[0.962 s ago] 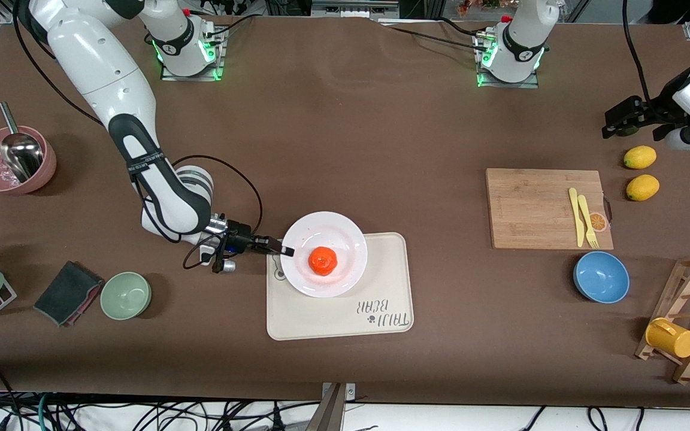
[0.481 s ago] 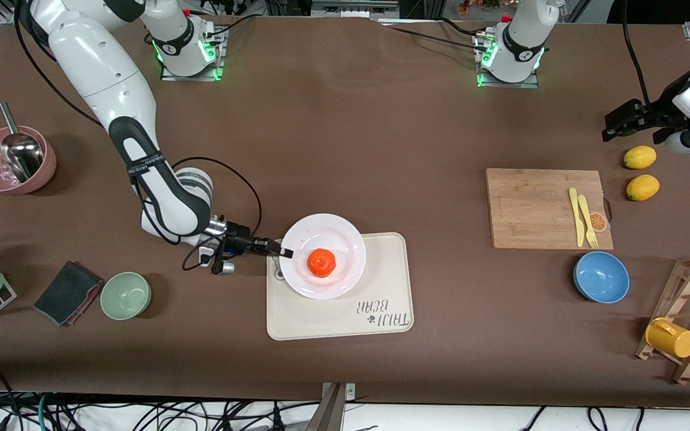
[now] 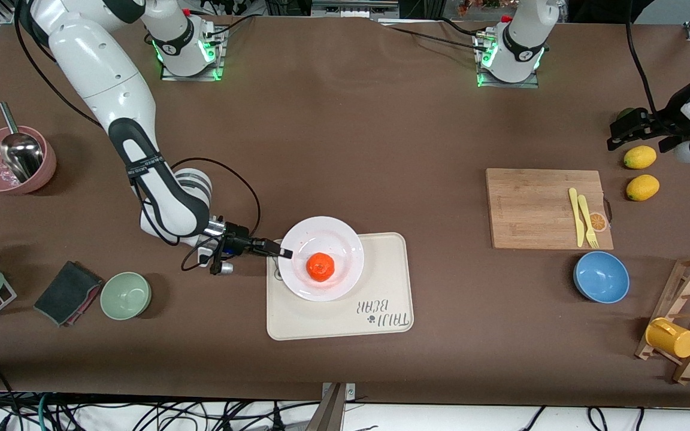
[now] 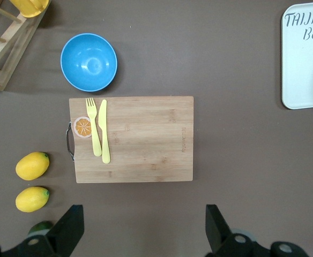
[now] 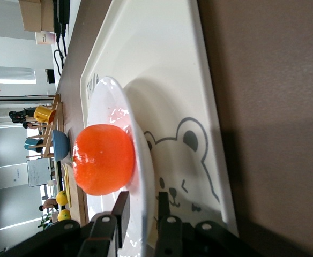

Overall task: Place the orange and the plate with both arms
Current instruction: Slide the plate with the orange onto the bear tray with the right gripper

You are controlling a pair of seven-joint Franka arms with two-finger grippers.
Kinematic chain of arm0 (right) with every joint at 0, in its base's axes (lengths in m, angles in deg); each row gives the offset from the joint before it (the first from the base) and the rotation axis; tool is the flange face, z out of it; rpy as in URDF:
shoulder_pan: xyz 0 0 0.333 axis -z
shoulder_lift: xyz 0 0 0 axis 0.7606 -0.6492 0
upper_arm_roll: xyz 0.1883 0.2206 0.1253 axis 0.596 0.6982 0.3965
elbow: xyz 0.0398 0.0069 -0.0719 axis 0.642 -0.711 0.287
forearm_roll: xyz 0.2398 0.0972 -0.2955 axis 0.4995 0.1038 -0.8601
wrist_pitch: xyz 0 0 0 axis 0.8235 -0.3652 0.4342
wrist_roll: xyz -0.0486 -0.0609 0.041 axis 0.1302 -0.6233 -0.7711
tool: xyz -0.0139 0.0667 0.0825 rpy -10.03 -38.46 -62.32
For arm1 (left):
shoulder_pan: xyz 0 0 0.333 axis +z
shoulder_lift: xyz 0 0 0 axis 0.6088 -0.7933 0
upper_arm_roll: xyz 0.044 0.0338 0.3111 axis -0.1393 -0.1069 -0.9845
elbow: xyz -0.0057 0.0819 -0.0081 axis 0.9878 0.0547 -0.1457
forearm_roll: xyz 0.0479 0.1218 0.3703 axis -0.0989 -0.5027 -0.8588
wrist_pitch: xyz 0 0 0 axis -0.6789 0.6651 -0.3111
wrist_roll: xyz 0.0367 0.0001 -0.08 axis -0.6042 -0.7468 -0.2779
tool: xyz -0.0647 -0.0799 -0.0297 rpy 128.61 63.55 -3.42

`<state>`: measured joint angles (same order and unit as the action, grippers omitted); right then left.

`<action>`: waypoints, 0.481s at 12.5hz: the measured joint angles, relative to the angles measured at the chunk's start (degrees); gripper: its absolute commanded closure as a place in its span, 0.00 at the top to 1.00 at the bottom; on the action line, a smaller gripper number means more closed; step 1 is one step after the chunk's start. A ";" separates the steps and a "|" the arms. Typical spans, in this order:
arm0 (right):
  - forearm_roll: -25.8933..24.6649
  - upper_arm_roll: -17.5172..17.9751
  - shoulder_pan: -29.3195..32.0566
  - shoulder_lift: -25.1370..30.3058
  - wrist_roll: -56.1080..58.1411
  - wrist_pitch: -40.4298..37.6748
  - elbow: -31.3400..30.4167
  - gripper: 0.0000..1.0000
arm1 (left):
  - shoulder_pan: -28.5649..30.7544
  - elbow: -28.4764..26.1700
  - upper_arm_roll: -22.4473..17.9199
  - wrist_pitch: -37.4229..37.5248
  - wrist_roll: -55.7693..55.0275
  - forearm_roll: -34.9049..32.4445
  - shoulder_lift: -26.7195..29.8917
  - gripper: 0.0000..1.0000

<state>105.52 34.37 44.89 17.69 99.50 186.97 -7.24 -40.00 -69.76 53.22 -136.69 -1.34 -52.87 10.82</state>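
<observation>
The white plate carries the orange at its middle and sits over the cream bear tray, at the tray's corner toward the right arm's end. My right gripper is opening at the plate's rim there, one finger above and one below. In the right wrist view the orange rests on the plate, just past my right gripper, and the plate casts a shadow on the tray. My left gripper is open and empty, up over the table by the lemons; the left wrist view shows it wide apart.
A wooden cutting board with yellow fork and knife, two lemons, a blue bowl and a rack with a yellow mug lie toward the left arm's end. A green bowl, dark cloth and pink bowl with ladle lie toward the right arm's end.
The plate with the orange has shifted slightly nearer to the front camera in my right gripper. My left gripper has drifted a little toward the table's end.
</observation>
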 measured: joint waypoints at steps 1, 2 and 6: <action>0.00 -0.10 0.00 -0.05 0.00 0.00 0.08 1.00 | 0.00 0.06 0.00 0.00 0.00 0.00 -0.03 1.00; -0.15 -0.13 0.01 -0.03 0.19 -0.14 0.34 1.00 | 0.00 0.12 0.00 0.00 0.00 0.00 -0.03 1.00; -4.65 -0.57 0.03 0.04 2.18 -0.10 2.59 1.00 | 0.00 0.28 0.00 0.04 0.00 0.00 -0.06 1.00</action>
<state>100.88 33.80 44.92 17.73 101.68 186.87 -4.65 -40.00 -69.49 53.23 -136.65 -1.34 -52.87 10.75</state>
